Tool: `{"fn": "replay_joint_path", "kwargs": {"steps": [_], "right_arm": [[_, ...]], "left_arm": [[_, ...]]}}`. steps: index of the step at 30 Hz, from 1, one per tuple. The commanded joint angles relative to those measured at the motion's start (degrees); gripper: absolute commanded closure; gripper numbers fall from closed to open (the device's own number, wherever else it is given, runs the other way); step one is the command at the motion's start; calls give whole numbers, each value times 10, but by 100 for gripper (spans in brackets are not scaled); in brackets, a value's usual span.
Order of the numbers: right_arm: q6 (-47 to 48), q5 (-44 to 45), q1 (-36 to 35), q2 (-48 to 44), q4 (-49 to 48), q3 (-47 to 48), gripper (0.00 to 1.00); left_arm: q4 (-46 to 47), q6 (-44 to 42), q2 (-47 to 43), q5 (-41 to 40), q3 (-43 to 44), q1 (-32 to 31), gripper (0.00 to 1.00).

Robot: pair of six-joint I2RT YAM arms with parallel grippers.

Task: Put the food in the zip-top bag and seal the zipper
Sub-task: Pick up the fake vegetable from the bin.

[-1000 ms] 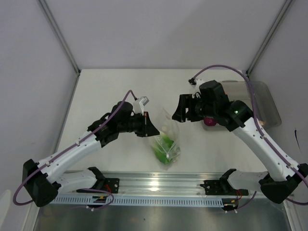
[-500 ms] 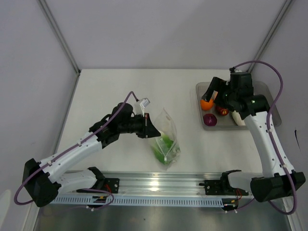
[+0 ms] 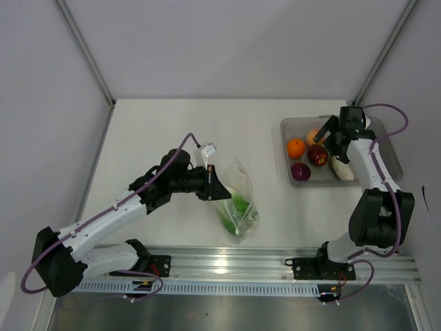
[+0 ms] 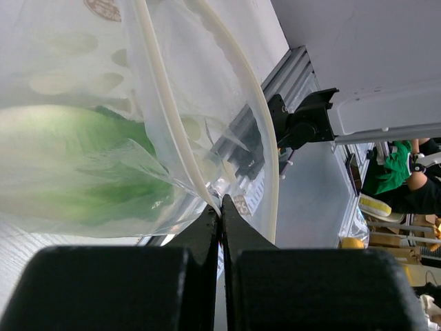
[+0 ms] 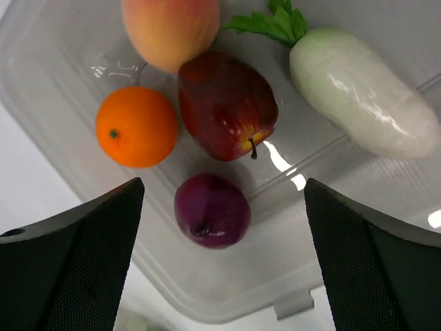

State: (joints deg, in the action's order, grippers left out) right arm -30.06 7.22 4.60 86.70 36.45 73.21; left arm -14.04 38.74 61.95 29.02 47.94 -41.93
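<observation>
The clear zip-top bag (image 3: pixel 236 196) lies mid-table with the green cabbage (image 3: pixel 238 205) inside. My left gripper (image 3: pixel 215 183) is shut on the bag's zipper edge (image 4: pixel 207 196), holding the mouth up. My right gripper (image 3: pixel 328 132) is open and empty above the clear tray (image 3: pixel 386 148). In the tray lie an orange (image 5: pixel 136 126), a peach-coloured fruit (image 5: pixel 170 27), a dark red apple (image 5: pixel 227 103), a purple fruit (image 5: pixel 211 209) and a white radish (image 5: pixel 351 89). The purple fruit sits between my right fingers, below them.
An aluminium rail (image 3: pixel 227 265) runs along the near table edge. The tray stands at the back right near the wall frame. The cabbage shows through the plastic in the left wrist view (image 4: pixel 76 162).
My right arm has swung from beside the bag back to the right and now hovers over the tray. The left gripper and bag have stayed in place.
</observation>
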Motion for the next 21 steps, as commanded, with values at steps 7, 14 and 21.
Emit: {"fn": "replay_joint_path", "kwargs": {"steps": [7, 14, 21], "right_arm": [[18, 88, 30, 83, -36, 23, 1], [61, 127, 74, 117, 8, 57, 0], [115, 117, 81, 164, 30, 62, 1]], "left_arm": [[38, 3, -3, 29, -2, 4, 99], [50, 5, 15, 40, -2, 4, 100], [67, 13, 26, 56, -11, 4, 100]]}}
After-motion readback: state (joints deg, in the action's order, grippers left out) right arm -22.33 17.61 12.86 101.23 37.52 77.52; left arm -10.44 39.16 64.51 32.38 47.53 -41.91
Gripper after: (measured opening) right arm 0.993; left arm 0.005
